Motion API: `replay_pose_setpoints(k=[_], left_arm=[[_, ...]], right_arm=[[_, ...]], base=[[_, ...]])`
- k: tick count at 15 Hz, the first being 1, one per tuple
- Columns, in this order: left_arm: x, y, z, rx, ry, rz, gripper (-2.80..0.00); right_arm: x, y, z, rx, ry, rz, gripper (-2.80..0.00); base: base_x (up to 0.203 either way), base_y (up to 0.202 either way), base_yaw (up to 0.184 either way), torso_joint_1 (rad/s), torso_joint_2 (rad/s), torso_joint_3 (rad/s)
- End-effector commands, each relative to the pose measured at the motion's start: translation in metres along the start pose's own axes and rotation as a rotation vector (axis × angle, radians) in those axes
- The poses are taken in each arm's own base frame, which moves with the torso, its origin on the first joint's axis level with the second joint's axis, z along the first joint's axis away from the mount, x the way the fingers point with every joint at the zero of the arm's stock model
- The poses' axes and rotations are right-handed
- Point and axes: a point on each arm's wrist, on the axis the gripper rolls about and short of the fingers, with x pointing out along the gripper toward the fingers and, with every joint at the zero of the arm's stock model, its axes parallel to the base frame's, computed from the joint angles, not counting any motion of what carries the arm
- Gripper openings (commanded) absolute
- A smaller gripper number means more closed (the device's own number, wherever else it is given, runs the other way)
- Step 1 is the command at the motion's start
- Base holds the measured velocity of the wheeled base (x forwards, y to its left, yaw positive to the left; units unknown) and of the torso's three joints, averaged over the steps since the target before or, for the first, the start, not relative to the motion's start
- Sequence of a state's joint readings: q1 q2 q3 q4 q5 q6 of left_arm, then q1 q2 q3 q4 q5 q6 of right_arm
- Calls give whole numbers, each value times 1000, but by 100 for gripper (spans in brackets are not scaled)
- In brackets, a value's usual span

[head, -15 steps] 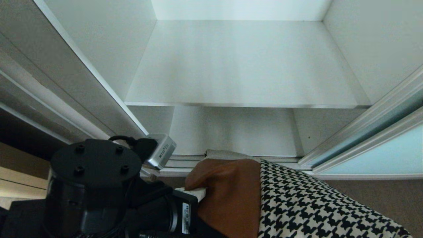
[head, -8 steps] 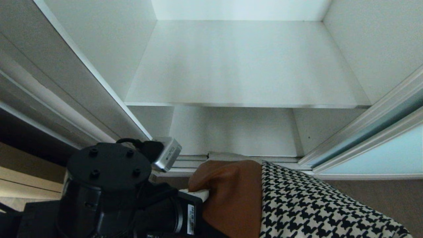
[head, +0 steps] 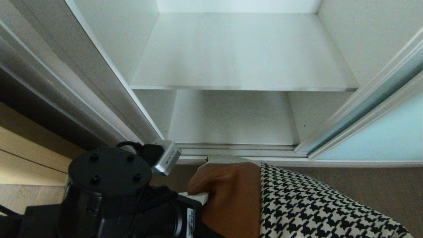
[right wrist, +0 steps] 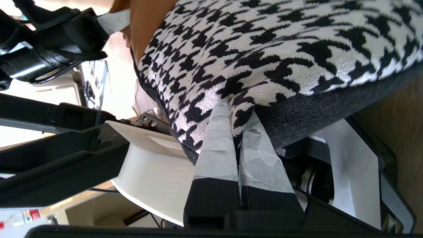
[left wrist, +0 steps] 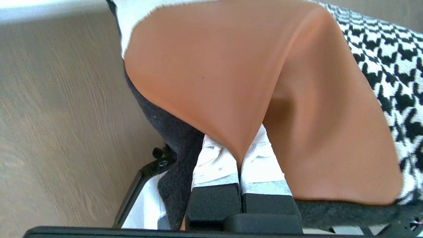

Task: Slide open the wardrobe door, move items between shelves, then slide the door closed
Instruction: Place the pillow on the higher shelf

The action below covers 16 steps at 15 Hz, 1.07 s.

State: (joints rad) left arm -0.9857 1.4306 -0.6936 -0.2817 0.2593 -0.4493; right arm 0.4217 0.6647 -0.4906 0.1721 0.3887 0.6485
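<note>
I have the cushion held in front of the open wardrobe, below the white shelf; my left gripper pinches a fold of its tan leather, my right gripper is clamped on the houndstooth edge, and the sliding door stands aside on the right

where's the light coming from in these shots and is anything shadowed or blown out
Head view: soft light falls on the upper shelf; the compartment under it sits in shadow. Left wrist view: the cushion is shadowed along the leather's folds. Right wrist view: the background beside the left gripper is blown out.
</note>
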Motion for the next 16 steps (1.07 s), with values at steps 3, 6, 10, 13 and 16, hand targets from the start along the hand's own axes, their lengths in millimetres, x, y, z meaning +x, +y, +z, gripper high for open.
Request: replay_pose_setpoints(k=[3,6,10,13,16], left_arm=[[0,1,-1,-3,0,4,-280],[2,0,-1,-4,2,7,-280],[3,-2,5,-23,-18,12,-280],[3,-2,5,-27,-22,14,-280],[4,-1,3,-26,-21,37,-280]], right_arm=[[0,0,0,4,3,1,-280],[0,-1,-2,7,10,-3,-280],[2,-2,-2,11,17,-7,-280],[1,-2,-3,9,15,-5,-280],[1,-3,-3,8,16,-5,-280]], base=[[-196,0,0,1,4,4],[-196,0,-2,3,3,1],[-116,0,0,0,-1,2],[0,0,0,0,0,0],[0,0,0,0,0,0]])
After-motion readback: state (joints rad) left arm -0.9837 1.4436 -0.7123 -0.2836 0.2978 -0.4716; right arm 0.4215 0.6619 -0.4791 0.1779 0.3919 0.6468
